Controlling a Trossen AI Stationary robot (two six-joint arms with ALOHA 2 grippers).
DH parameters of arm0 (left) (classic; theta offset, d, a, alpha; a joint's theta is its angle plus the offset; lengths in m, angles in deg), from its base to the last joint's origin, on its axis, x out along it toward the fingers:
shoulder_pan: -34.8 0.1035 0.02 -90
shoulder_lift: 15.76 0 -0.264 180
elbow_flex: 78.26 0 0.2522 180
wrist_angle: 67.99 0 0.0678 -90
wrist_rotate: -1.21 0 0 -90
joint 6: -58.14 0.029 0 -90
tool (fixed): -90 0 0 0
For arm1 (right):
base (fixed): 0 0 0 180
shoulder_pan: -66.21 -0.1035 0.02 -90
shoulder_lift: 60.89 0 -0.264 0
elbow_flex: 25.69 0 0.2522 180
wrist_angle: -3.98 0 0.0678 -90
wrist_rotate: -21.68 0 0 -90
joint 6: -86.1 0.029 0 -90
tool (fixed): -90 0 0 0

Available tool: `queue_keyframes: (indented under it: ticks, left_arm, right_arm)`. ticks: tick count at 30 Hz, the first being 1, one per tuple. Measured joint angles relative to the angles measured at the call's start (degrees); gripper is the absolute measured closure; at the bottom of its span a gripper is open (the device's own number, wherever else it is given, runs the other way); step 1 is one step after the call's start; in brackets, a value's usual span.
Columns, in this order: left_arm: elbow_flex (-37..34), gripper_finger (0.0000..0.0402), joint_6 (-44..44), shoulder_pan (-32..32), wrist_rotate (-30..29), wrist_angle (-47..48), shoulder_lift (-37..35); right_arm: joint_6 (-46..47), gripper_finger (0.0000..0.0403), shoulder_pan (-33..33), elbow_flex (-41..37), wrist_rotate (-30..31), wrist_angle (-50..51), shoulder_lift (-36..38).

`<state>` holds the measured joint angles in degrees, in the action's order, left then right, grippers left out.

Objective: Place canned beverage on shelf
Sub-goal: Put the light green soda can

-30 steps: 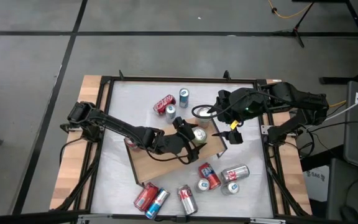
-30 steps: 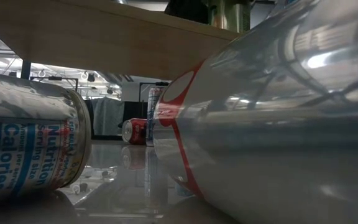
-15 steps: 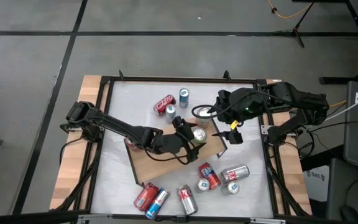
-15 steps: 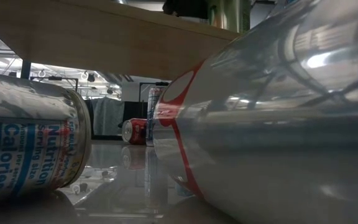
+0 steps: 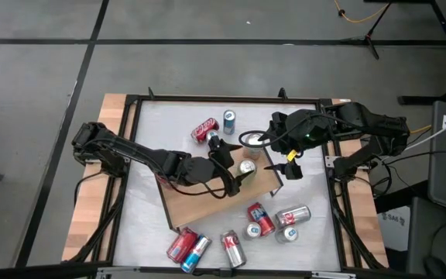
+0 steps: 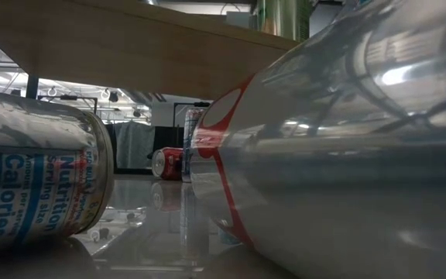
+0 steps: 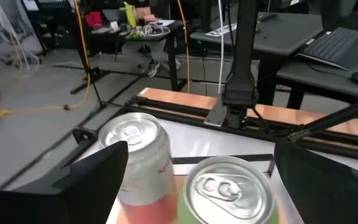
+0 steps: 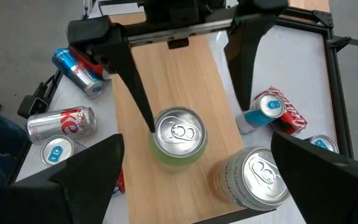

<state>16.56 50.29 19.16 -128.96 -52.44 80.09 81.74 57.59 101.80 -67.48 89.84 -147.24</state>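
Observation:
The shelf (image 5: 207,198), a light wooden board on a black frame, stands in the middle of the table. A green can (image 8: 178,137) stands upright on its base on the shelf's far part, and a silver-pink can (image 8: 260,177) stands upright beside it. My left gripper (image 5: 233,164) is open, just left of the green can and raised above the board. Its fingers (image 8: 135,81) stand to either side of the can, and I see no contact. My right gripper (image 5: 283,169) hangs open above the shelf's right end, looking down on both cans.
Loose cans lie on the white tabletop. Red and blue ones (image 5: 205,130) are at the far side of the shelf, several more (image 5: 262,221) at its near right, and three (image 5: 188,248) by the near edge. A black frame (image 5: 134,155) rims the table.
My left gripper has risen and drawn back toward the table's left, away from the green can, with its fingers as wide as before. The can stays upright on the shelf.

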Motion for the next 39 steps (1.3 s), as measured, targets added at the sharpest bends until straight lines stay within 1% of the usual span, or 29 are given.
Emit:
queue_keyframes:
  ticks: [6,10,13,16,18,21,23,26,30,33,36,39]
  left_arm:
    - [0.0,0.0007,1.06,0.81,-5.63,0.17,-0.22]
    - [0.0,0.0007,1.05,2.14,-7.1,0.21,-0.22]
    - [0.0,0.0007,1.04,3.18,-7.1,0.26,-0.22]
    - [0.0,0.0007,1.67,4.02,-7.16,0.29,-0.22]
    - [0.0,0.0007,4.84,4.17,-7.37,0.34,-0.32]
    - [0.0,0.0007,9.83,3.86,-9.16,0.47,-1.49]
    - [0.0,0.0007,11.71,3.55,-10.76,2.03,-3.05]
    - [0.02,0.0007,11.22,3.49,-11.42,6.64,-5.08]
    - [0.02,0.0007,6.31,3.54,-10.35,13.59,-6.14]
    - [0.0,0.0007,3.32,3.47,-6.45,18.31,-5.97]
    - [0.0,0.0007,0.78,3.49,-1.34,21.53,-5.08]
    - [-0.08,0.0007,-0.9,3.5,-0.26,22.48,-4.38]
  right_arm:
    - [5.73,0.0006,-0.04,0.0,-0.02,0.02,0.0]
    - [8.45,0.0006,-1.27,-0.35,-0.18,-0.05,0.0]
    - [9.6,0.0006,-3.16,-1.78,1.55,0.04,0.0]
    - [12.04,0.0006,-5.44,-3.78,4.78,-0.02,-0.02]
    - [13.6,0.0006,-6.97,-5.51,7.43,0.03,-0.02]
    - [16.64,0.0006,-8.82,-7.62,10.69,0.06,-0.07]
    - [18.88,0.0006,-9.72,-8.67,11.77,-0.13,-0.06]
    - [22.48,0.0006,-11.02,-10.34,13.71,-0.08,-0.04]
    - [27.87,0.0006,-12.82,-13.24,19.82,-0.69,-0.02]
    - [31.16,0.0006,-13.97,-15.79,23.77,-1.8,-0.05]
    - [33.1,0.0006,-14.43,-17.92,25.72,-3.08,-0.02]
    - [35.33,0.0006,-14.39,-20.0,26.35,-4.88,-0.04]
